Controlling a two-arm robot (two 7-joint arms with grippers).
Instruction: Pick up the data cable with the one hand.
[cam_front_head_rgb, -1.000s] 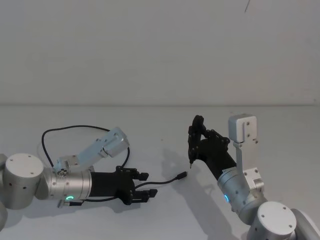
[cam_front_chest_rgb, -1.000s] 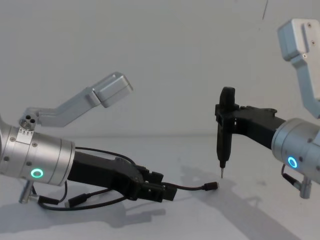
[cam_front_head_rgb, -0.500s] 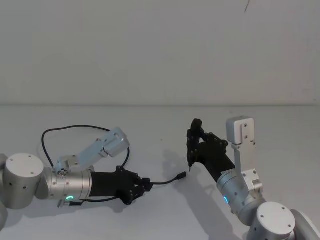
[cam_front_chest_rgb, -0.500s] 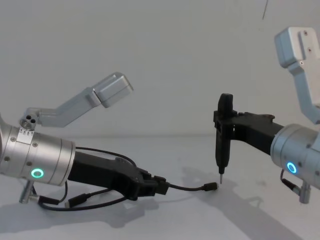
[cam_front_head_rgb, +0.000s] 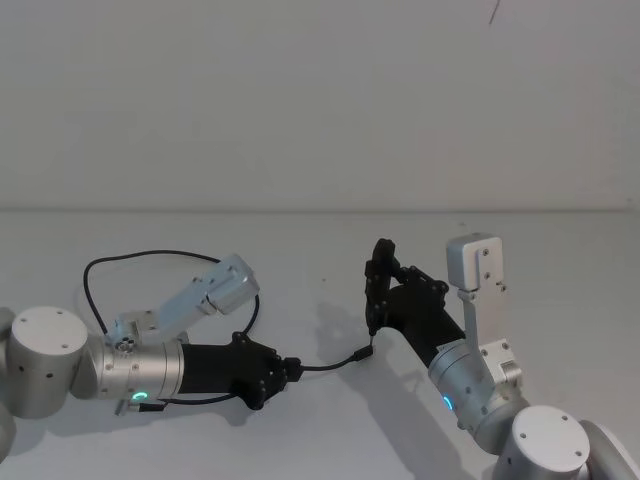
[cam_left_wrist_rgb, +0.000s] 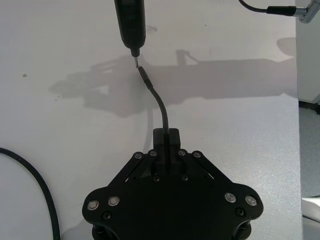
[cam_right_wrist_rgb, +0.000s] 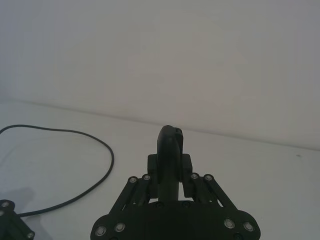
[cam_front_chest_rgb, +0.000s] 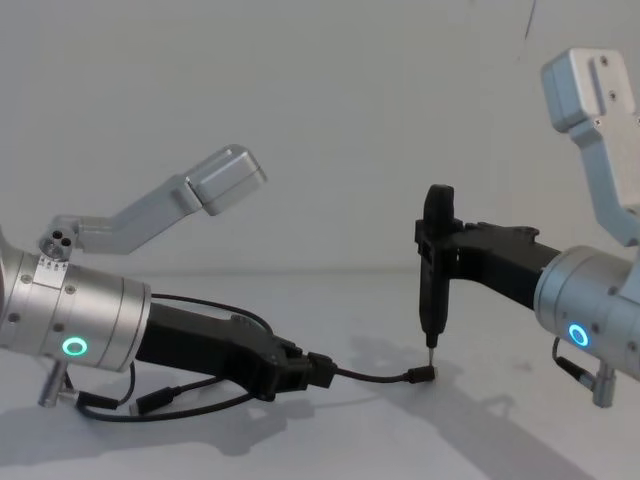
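Left gripper (cam_front_head_rgb: 290, 368): fingers closed tight on the data cable (cam_front_head_rgb: 328, 364); low over the table (cam_front_head_rgb: 300, 260)
Data cable: pinched near one plug (cam_front_chest_rgb: 424, 375), which juts out toward the right gripper (cam_front_chest_rgb: 437, 252); the rest loops back across the table
Right gripper: fingers clamped on a black pen-shaped tool (cam_front_chest_rgb: 433, 290); tool upright, its metal tip just beside the plug

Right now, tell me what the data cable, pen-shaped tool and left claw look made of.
Data cable: matte black, likely rubbery plastic jacket, since it bends softly; plug tip looks metal.
Pen-shaped tool, upright in the right claw: smooth black, probably hard plastic, with a thin metallic tip.
Left claw, shut on the cable: matte black links, likely plastic; silver wrist looks like brushed metal.
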